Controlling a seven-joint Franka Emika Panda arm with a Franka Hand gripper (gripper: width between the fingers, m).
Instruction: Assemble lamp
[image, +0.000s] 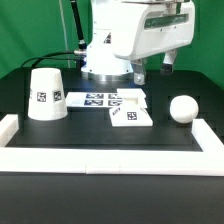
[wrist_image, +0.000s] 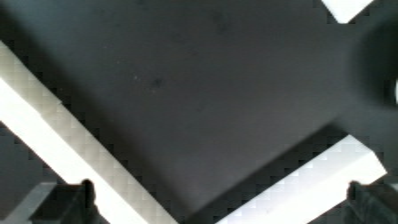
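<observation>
The white cone shade (image: 46, 93) stands at the exterior view's left with a tag on its side. The flat square base (image: 130, 116) lies near the middle of the black table, tags facing up. The round bulb (image: 182, 108) rests at the exterior view's right. My gripper (image: 153, 70) hangs high over the front right corner of the rim, in front of the base and apart from all three parts. In the wrist view my gripper (wrist_image: 217, 205) is open and empty, its dark fingertips (wrist_image: 63, 205) far apart over the black table and white rim. Only a corner of the base and the edge of the bulb can be made out there.
The marker board (image: 100, 99) lies flat behind the base. A white raised rim (image: 100, 160) borders the table at the front and sides. It shows as white strips in the wrist view (wrist_image: 54, 120).
</observation>
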